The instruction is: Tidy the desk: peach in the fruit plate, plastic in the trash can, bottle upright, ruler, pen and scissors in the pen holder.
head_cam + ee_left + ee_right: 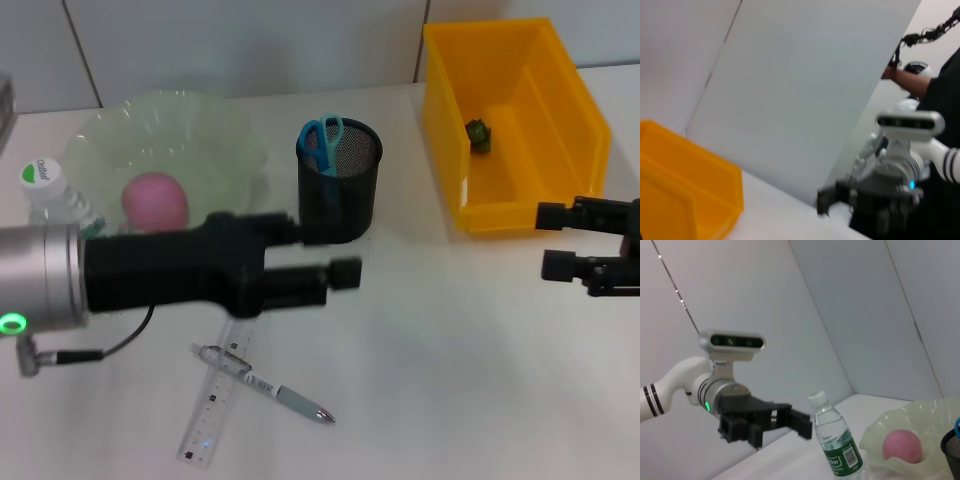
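Pen holder (340, 180): black wire mesh, matt. Trash can (515, 120): glossy yellow plastic. Fruit plate (165, 145): translucent, glassy green. Ruler (215, 405): clear plastic. Bottle (837, 440): clear plastic, paper-like label. Table (450, 370): smooth, matt white.

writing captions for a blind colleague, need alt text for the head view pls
The left gripper, open, hovers beside a mesh pen holder holding scissors, with a ruler and pen lying below. A peach sits in the plate; the right gripper waits by the yellow bin.

Green bottle (836, 445) label, print illegible, ruler (213, 405) marks unreadable
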